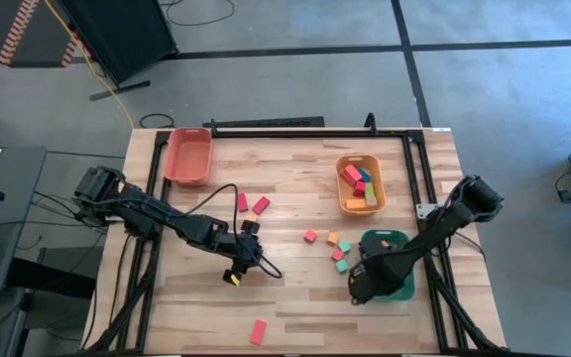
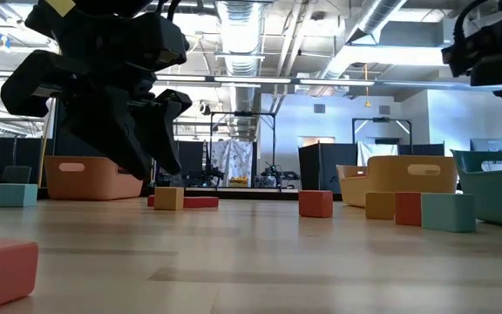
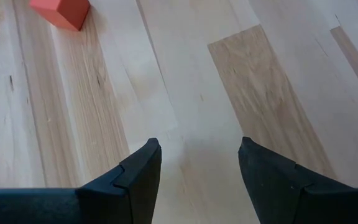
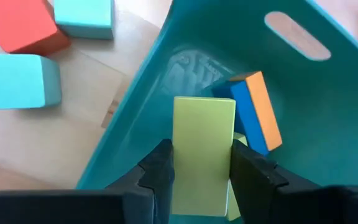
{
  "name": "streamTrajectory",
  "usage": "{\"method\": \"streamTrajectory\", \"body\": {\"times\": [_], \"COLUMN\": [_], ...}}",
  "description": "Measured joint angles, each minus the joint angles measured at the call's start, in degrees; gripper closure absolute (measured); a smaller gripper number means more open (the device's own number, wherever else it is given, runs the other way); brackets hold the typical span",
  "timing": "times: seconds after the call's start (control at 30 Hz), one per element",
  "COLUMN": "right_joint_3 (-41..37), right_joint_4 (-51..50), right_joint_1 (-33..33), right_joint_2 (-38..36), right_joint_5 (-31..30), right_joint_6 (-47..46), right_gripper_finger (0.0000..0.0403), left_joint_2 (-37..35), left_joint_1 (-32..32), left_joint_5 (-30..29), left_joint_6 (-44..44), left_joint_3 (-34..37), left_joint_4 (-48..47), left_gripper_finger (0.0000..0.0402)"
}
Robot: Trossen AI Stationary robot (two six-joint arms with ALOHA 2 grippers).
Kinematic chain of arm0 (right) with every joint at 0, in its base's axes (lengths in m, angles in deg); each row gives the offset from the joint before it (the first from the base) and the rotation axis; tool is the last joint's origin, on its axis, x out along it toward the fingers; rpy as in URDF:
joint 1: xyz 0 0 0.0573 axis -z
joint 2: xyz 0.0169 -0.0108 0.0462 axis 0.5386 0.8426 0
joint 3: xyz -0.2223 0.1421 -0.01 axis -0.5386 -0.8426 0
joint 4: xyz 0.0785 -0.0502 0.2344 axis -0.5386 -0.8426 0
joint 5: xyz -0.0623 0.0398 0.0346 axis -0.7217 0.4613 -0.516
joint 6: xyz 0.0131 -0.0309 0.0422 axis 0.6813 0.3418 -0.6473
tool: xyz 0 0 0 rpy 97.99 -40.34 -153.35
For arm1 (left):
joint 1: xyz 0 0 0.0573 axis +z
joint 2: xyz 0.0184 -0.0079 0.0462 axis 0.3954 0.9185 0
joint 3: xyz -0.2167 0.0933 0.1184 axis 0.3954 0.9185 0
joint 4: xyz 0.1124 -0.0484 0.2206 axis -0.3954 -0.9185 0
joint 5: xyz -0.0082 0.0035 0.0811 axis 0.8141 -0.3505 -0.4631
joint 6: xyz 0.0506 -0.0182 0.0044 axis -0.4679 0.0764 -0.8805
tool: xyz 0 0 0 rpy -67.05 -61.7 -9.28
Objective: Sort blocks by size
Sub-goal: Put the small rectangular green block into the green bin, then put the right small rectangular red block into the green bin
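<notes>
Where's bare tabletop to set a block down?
Bare wood lies between the red tray and orange tray, and along the front edge right of the lone red block. It is crowded near the teal tray, where loose blocks cluster.

Bright, even light falls from the ceiling strip lamps (image 2: 238,35) seen in the low view, where they glare white and leave the left gripper (image 2: 151,122) a near-black silhouette, with a pale sheen on the counter (image 2: 260,253) beneath it. In that view the pink block (image 2: 3,275) nearest the camera is blurred. From above, both arms cast only faint, soft shadows; in the wrist views the wood just ahead of the left gripper (image 3: 197,168) and the green block (image 4: 202,152) held in the right gripper (image 4: 197,171) are sharp and evenly lit.
</notes>
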Motion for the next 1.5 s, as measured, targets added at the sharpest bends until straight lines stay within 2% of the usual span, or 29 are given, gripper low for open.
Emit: {"method": "streamTrajectory", "body": {"times": [0.6,0.93,1.13,1.3,1.5], "right_joint_3": [0.00,0.00,0.00,1.34,4.07], "right_joint_4": [-0.12,-0.25,-1.05,-1.45,-4.33], "right_joint_1": [0.27,0.22,0.14,-0.29,-0.69], "right_joint_2": [0.00,0.00,0.00,0.00,0.00], "right_joint_5": [0.07,0.09,-0.03,-3.28,-7.11], "right_joint_6": [1.47,1.55,1.69,1.90,1.93], "right_gripper_finger": [0.0216,0.0167,0.0163,0.0163,0.0163], "left_joint_2": [0.00,0.00,0.00,0.00,0.00], "left_joint_1": [-0.01,0.00,0.01,0.01,-0.01], "left_joint_5": [0.00,0.00,0.00,-0.56,-4.27], "left_joint_6": [0.54,0.72,0.72,0.37,-0.13], "left_joint_3": [0.00,0.00,0.00,0.00,0.00], "left_joint_4": [-0.71,-0.76,-1.21,-1.18,-1.16], "left_gripper_finger": [0.0196,0.0196,0.0196,0.0196,0.0196]}}
